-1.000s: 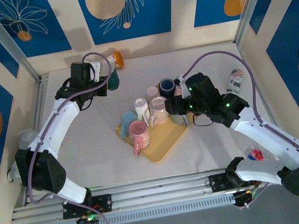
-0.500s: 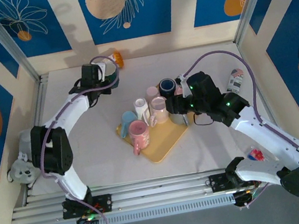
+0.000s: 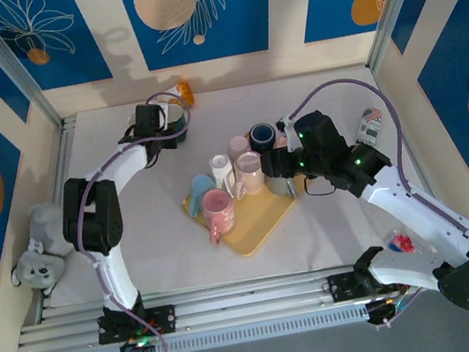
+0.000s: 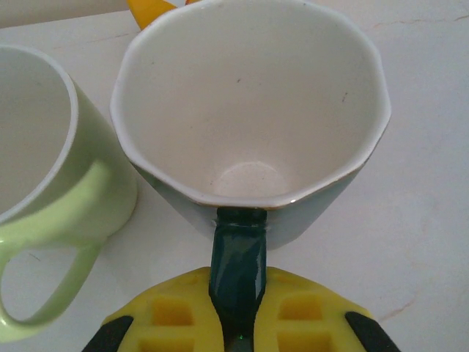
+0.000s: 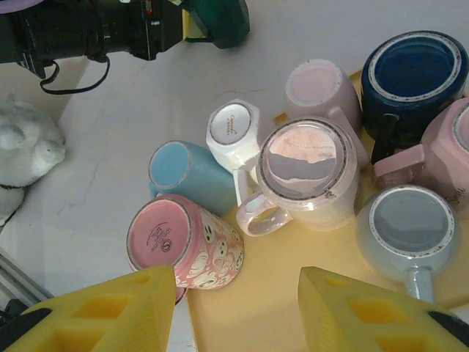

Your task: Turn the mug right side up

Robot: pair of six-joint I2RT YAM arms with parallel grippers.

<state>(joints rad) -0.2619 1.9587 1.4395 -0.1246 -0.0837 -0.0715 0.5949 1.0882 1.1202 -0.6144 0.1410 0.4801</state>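
A dark green mug [image 4: 249,132] with a white inside has its mouth turned toward the left wrist camera. My left gripper [image 4: 238,297] is shut on its dark handle [image 4: 238,253]. From above, this mug [image 3: 179,128] and the left gripper [image 3: 166,124] are at the back left of the table. A light green mug [image 4: 51,169] stands upright right beside it. My right gripper [image 5: 238,308] hangs open over the yellow tray [image 5: 293,293], holding nothing, and seen from above the right gripper [image 3: 276,167] is at the tray's right side.
The tray [image 3: 256,226] carries several mugs: a pink patterned one [image 5: 187,246] upside down, a light blue one [image 5: 183,172], an upside-down white one [image 5: 234,132], a navy one [image 5: 414,73]. A grey plush toy [image 3: 41,251] lies at the left edge. A can [image 3: 370,128] stands at the right.
The left arm has folded and its wrist has swung round toward the back, turning the green mug with it. The right arm has barely moved.
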